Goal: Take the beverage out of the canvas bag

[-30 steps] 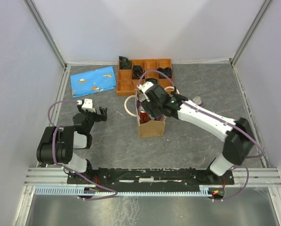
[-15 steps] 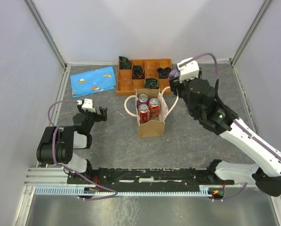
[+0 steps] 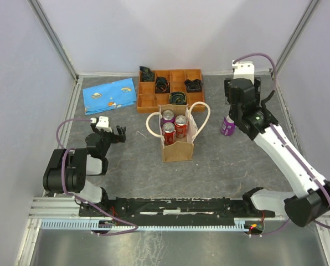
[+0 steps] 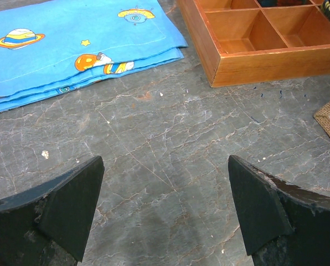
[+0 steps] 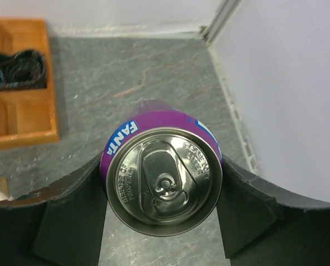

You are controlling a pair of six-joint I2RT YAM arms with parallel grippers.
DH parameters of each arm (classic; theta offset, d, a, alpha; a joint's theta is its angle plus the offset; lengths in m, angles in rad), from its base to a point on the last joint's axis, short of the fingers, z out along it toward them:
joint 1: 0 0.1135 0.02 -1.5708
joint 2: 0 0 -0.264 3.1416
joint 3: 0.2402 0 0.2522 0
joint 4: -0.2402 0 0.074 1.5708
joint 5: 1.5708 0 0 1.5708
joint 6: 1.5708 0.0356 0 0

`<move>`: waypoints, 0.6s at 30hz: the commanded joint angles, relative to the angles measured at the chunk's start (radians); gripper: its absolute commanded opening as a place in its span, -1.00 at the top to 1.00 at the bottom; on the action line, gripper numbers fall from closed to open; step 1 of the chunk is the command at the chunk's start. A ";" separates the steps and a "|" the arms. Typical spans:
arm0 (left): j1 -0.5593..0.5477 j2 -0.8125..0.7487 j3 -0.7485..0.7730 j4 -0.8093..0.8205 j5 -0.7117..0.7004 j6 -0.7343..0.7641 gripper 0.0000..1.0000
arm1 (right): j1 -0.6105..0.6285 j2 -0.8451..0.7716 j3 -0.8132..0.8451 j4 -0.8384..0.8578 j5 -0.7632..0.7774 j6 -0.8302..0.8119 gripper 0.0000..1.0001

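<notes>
Purple soda can [image 3: 227, 126] is tipped far over, clamped in the right claw [image 5: 162, 177], out of the canvas bag [image 3: 179, 148] and well to its right over the counter [image 3: 126, 166]. Three more cans [image 3: 180, 123] sit inside the bag. Left claw [image 4: 165, 166] gapes open, nothing between its fingers.

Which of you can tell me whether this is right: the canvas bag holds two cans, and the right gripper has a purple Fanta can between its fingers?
Not quite. The canvas bag holds three cans, not two: a purple can and two red cans, as the top external view shows. The rest stands: the right gripper has a purple Fanta can between its fingers.
</notes>
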 commanded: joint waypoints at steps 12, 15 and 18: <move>0.004 -0.003 -0.002 0.056 0.012 0.049 -0.99 | -0.019 0.266 0.036 -0.045 -0.362 0.140 1.00; 0.004 -0.003 -0.003 0.057 0.012 0.049 -0.99 | -0.019 0.305 0.024 -0.039 -0.405 0.150 1.00; 0.004 -0.003 -0.003 0.056 0.013 0.049 -0.99 | -0.018 0.342 0.017 -0.038 -0.430 0.160 1.00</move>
